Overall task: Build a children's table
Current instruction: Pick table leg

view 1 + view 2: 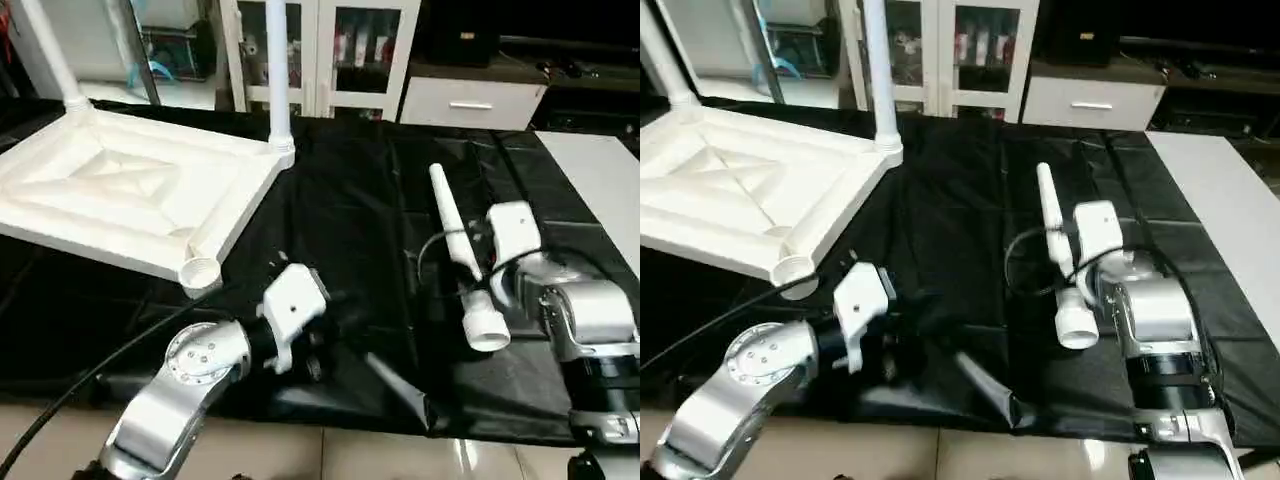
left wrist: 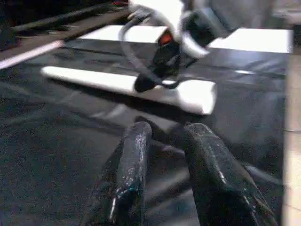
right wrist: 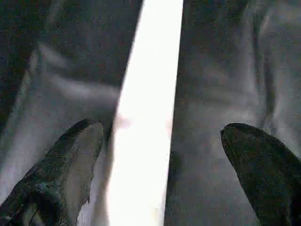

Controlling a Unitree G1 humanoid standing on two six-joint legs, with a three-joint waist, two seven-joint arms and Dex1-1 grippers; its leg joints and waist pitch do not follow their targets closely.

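Observation:
The children's table top (image 1: 130, 190) lies upside down at the left, white with an X-ribbed underside. Two white legs (image 1: 278, 70) (image 1: 50, 50) stand upright in its far corner sockets. The near right socket (image 1: 200, 272) is empty. A loose leg (image 1: 447, 215) lies on the black cloth at the right, flared end (image 1: 487, 325) toward me. My right gripper (image 3: 162, 132) is open, with its fingers (image 3: 80, 146) wide apart on either side of this leg (image 3: 150, 94). My left gripper (image 2: 164, 129) hovers low over the cloth near the front edge, slightly open and empty, pointing toward the loose leg (image 2: 94, 77).
The black-draped work table (image 1: 360, 180) has a raised fold (image 1: 400, 390) in its cloth near the front edge. A black cable (image 1: 80, 385) trails from my left arm. A white cabinet (image 1: 330, 50) and a drawer unit (image 1: 470, 100) stand behind. A white surface (image 1: 600, 180) lies at the right.

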